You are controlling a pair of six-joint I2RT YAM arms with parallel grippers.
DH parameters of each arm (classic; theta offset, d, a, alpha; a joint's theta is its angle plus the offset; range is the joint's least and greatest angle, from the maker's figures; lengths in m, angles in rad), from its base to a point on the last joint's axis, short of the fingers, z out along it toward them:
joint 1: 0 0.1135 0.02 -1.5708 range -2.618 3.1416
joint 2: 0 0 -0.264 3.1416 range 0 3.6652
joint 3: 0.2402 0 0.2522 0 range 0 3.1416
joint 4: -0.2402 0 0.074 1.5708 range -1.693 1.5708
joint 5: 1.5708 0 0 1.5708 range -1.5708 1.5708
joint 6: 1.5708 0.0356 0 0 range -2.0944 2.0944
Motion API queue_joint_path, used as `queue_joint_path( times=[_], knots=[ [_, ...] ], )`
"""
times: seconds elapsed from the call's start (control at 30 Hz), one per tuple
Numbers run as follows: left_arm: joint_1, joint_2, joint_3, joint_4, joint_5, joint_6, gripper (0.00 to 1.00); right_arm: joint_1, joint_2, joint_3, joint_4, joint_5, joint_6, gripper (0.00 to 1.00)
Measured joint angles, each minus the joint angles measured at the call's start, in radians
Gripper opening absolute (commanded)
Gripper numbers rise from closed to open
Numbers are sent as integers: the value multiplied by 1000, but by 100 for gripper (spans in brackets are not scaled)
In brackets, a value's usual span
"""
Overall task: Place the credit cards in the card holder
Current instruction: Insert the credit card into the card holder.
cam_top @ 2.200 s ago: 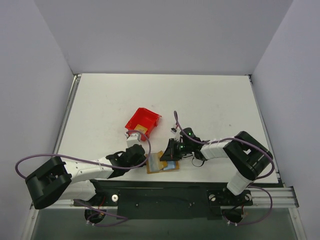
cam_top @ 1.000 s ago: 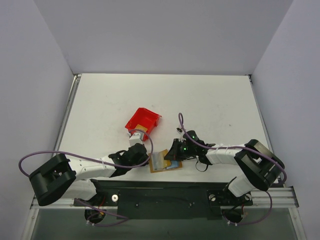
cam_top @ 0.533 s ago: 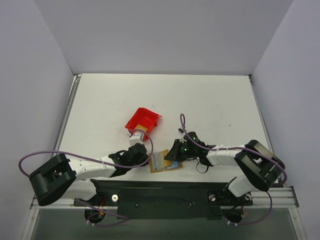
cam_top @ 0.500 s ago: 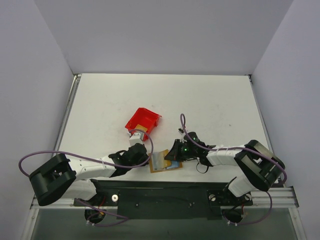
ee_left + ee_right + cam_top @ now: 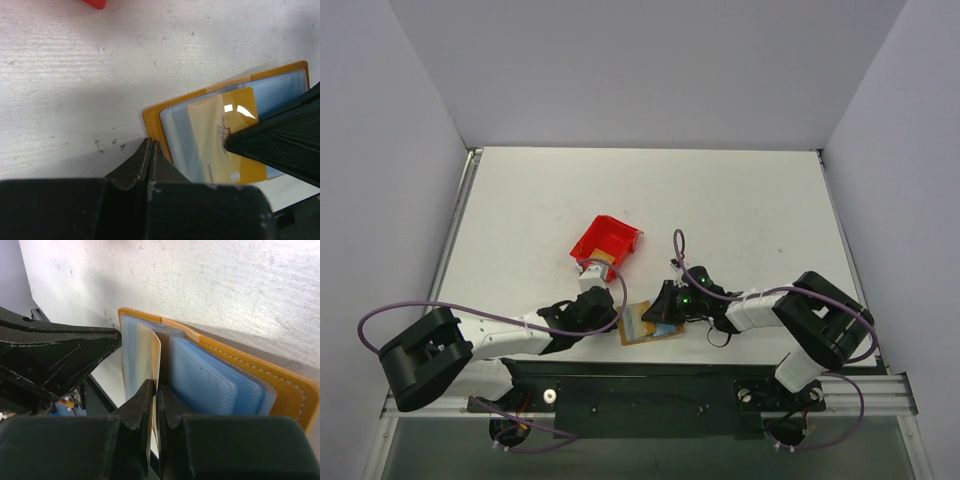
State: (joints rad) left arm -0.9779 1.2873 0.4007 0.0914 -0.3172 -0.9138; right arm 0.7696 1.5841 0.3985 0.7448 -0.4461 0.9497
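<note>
Right gripper (image 5: pixel 154 390) has its two black fingers clamped on a thin, golden, glossy credit card (image 5: pixel 148 355), held on edge. The card's leading edge is in among the clear blue sleeves (image 5: pixel 202 375) of the small orange-tan folding card holder (image 5: pixel 280 385). From the left wrist view the card (image 5: pixel 225 135) lies partly across the light blue inner panel, not seated. The holder (image 5: pixel 155 117) lies open on the white table (image 5: pixel 740 210), close to its near edge.

Left gripper (image 5: pixel 150 147) is closed, its tips at the holder's outer border. Whether it pinches that border or only presses beside it, I cannot tell. A red plastic bin (image 5: pixel 607 243) sits just beyond, apart from both arms.

The likeliest fault is a missed pocket. The sleeves are limp and stacked, so the card could ride over a lip or slip between two layers. If its corner catches, a further push would bow the card or drag the light holder along the table. Should the left tips be only resting there, they may not resist that drag, and the holder could skid towards the table's near edge. The two grippers also work almost nose to nose, so a deeper push risks knocking them together. Letting go too early would leave the card loose on top.
</note>
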Motion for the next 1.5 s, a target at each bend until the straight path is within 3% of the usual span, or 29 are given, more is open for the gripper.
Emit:
queue_joint_path(
  times=[0.1,0.23,0.3,0.43,0.87,1.5],
  knots=[
    [0,1,0,1,0,2,0,3,11,9,4,-6,-1,2],
    [0,2,0,2,0,2,0,9,10,41,-48,-5,-24,16],
    [0,2,0,2,0,2,0,11,3,70,-119,4,-43,26],
    [0,4,0,10,7,2,0,44,-28,170,-326,58,-111,33],
    [-1,13,0,29,44,0,0,138,-35,357,-745,217,-228,36],
    [-2,31,8,45,65,1,0,182,-62,466,-1009,437,-306,36]
  ],
)
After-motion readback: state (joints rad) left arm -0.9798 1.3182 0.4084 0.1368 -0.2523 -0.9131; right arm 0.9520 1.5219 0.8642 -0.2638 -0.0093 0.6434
